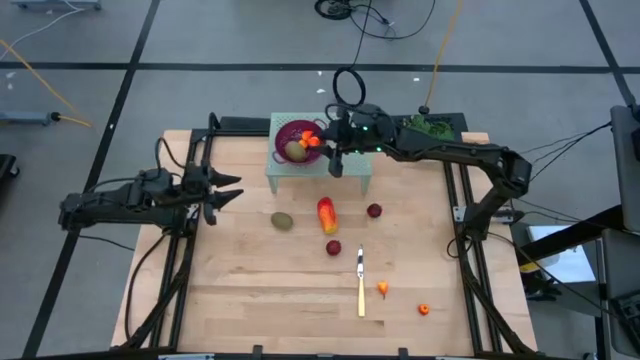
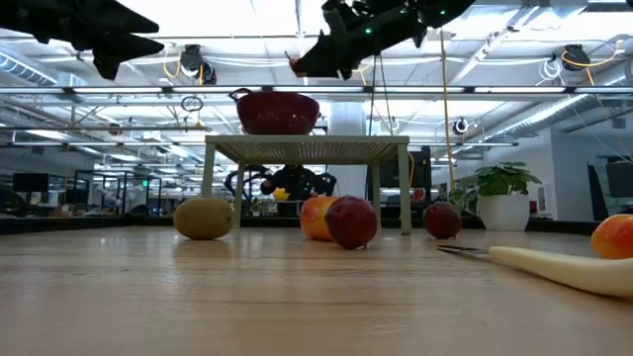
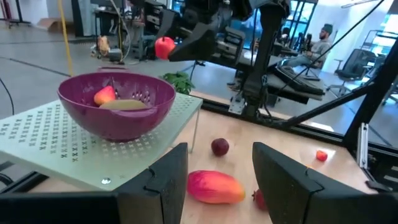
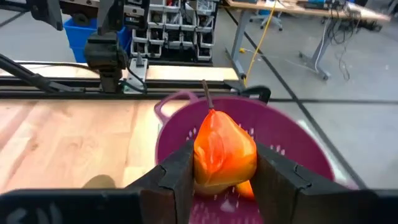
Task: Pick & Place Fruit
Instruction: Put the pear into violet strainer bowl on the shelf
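The right gripper [image 4: 224, 171] hangs over the purple perforated colander bowl [image 1: 291, 133], its two dark fingers closed on a small orange-red pear-shaped toy fruit with a brown stem [image 4: 222, 151]. In the right wrist view the pear sits squarely between the fingers, directly above the bowl's inside, clear of its bottom. The bowl stands on a pale green perforated stand [image 1: 352, 172] at the far edge of the light wooden table [image 1: 250, 290]. Already inside the bowl lie a brown-green oval fruit [image 1: 294, 150] and a small orange piece [image 3: 104, 95] beside it.

The other fruits lie on the table in front of the stand, well apart from the right gripper: a second brown-green oval [image 1: 283, 220] to the left, the larger red-orange-yellow oblong fruit [image 1: 327, 214] near the middle, one dark red ball [image 1: 374, 210] to its right and another dark red ball [image 1: 333, 248] nearer the front. Further forward lies the yellow-handled knife [image 1: 361, 283], with two tiny orange pieces [image 1: 383, 288] [image 1: 424, 309] to its right.

The left gripper [image 1: 228, 192] waits in the air over the left edge of the table, fingers parted and holding nothing, pointing toward the stand and the fruits.
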Robot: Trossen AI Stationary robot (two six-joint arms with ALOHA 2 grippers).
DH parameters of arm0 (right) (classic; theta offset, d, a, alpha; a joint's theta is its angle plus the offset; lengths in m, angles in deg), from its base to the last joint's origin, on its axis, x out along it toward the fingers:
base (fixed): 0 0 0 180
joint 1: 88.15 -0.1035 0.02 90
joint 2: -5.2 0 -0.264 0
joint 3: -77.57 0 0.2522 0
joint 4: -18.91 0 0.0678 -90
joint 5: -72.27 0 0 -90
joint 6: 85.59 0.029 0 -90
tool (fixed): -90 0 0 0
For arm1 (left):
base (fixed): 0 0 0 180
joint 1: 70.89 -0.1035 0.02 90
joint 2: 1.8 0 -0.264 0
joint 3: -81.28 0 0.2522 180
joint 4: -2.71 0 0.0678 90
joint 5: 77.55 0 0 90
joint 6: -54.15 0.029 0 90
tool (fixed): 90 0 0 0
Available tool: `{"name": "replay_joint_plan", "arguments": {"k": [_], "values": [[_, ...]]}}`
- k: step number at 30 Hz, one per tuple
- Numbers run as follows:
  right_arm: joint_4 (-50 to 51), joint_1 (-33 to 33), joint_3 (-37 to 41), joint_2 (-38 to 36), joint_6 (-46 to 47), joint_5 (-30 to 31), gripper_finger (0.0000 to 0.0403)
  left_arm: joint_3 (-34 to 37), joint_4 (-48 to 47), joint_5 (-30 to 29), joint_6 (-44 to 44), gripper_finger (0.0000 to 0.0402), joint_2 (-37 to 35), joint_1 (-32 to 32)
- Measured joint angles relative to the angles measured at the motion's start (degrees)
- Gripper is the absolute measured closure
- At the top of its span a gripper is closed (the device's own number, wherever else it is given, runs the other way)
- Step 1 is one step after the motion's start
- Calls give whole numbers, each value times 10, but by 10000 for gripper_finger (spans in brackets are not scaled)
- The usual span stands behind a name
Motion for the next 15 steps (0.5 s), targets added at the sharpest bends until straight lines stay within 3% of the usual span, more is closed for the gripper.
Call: {"name": "replay_joint_plan", "arguments": {"k": [15], "values": [[139,19,-125,66,-34,3,277,0,-8,0,-17,220,-11,0]]}}
